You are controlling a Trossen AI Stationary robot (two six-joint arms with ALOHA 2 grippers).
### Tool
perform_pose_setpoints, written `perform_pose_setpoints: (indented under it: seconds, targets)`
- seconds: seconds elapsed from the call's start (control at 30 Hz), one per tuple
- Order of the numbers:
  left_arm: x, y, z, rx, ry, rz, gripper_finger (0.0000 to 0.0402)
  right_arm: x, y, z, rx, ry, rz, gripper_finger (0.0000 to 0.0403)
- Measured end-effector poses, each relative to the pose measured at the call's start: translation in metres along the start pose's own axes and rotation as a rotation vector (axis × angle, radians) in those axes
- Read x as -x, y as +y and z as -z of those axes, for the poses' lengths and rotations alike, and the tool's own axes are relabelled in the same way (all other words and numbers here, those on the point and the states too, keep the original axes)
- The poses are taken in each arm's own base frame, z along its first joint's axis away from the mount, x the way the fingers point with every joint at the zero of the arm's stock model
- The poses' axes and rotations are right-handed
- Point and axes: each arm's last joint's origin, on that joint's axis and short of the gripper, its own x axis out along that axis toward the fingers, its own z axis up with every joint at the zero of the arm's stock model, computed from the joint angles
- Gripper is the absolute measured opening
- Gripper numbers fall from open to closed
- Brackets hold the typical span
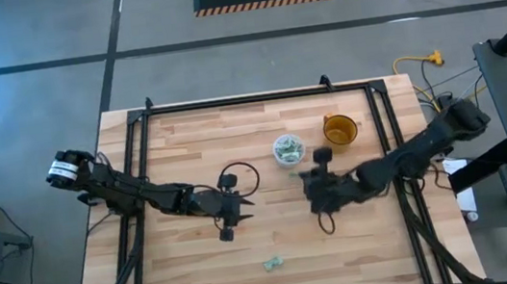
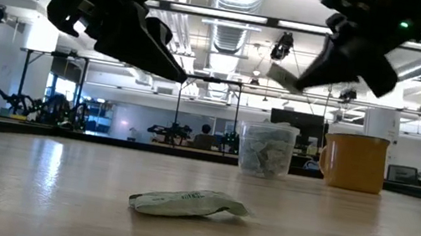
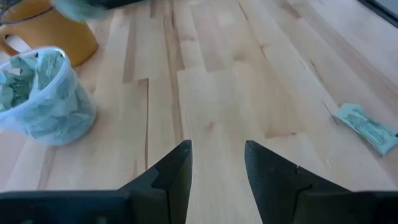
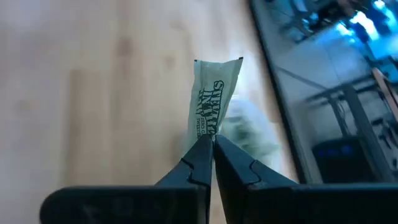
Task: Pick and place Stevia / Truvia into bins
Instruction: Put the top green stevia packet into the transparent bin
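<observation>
My right gripper (image 4: pixel 212 142) is shut on one pale green and white Stevia sachet (image 4: pixel 214 99), above the table near the bin (image 1: pixel 287 148). The bin is a clear cup that stands upright on the table, full of sachets. In the low view the held sachet (image 2: pixel 280 76) hangs in the air above the cup (image 2: pixel 267 148). Another sachet (image 1: pixel 272 265) lies flat on the wood near the front edge. My left gripper (image 3: pixel 217 155) hovers open over bare wood at mid-table, left of the cup (image 3: pixel 43 93), with nothing between its fingers. My right gripper pinches one short end of the sachet (image 4: pixel 208 132) between its two fingertips. The rest of the sachet sticks out beyond the fingers, along their line. The fingers slant downward from the table's right side. The sachet is lifted clear of the table.
An orange cup (image 1: pixel 339 129) stands just right of the clear cup, toward the far side. A black frame (image 1: pixel 229 101) runs around the tabletop. Bare wood spreads between the two grippers and the front edge, apart from the loose sachet (image 2: pixel 188 203).
</observation>
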Motion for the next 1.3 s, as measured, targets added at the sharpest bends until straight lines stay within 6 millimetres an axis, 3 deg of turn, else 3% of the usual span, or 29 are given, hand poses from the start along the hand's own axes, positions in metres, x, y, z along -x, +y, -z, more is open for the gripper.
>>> perform_pose_setpoints:
  seconds: [0.2, 0.4, 0.73, 1.3]
  targets:
    - [0.000, 0.000, -0.001, 0.000, -0.014, -0.001, 0.0132, -0.015, -0.053, 0.000, -0.154, 0.030, 0.074, 0.0009]
    - [0.000, 0.000, -0.001, -0.002, -0.012, 0.000, 0.0132, -0.046, -0.084, 0.007, -0.289, 0.068, -0.050, 0.0009]
    - [0.000, 0.001, 0.002, -0.004, -0.005, -0.003, 0.0132, -0.075, -0.079, 0.014, -0.263, 0.124, -0.065, 0.0009]
    - [0.000, 0.001, 0.002, -0.004, -0.004, -0.003, 0.0132, -0.085, -0.075, 0.017, -0.283, 0.122, -0.189, 0.0009]
